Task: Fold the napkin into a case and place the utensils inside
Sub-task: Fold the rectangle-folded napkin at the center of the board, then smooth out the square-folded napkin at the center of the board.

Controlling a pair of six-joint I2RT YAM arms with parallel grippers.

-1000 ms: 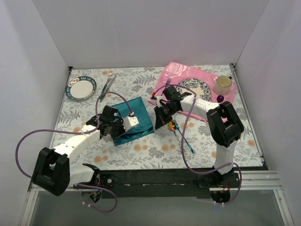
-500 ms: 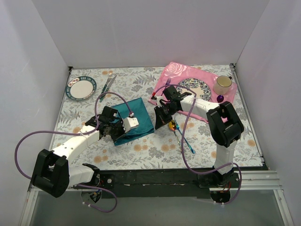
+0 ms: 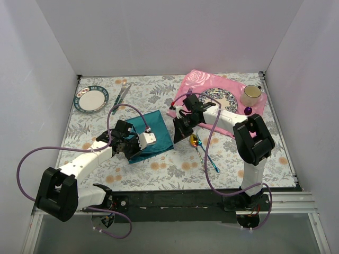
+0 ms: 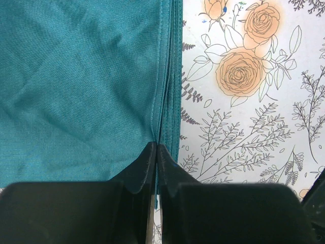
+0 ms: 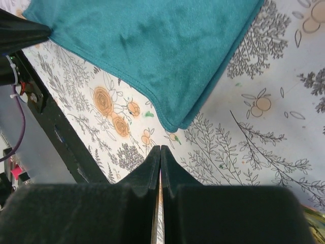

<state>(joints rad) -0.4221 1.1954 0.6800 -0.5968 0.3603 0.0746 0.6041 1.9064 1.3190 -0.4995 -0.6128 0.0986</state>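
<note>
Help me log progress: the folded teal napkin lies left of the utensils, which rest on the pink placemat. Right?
No: the top external view shows the utensils on the floral tablecloth, off the pink placemat. The folded napkin lies left of them.

The left arm (image 3: pixel 79 161) and right arm (image 3: pixel 225 117) are white tubes with bulky black joint housings, each with a looping purple cable (image 3: pixel 18 169). The left claw (image 4: pixel 154 146) and right claw (image 5: pixel 160 148) have matte black wedge fingers (image 4: pixel 137 175).

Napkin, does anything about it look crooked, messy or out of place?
Mildly. The folded napkin lies skewed to the table edges, and its stacked layers fan slightly along one side; the utensils lie outside it.
</note>
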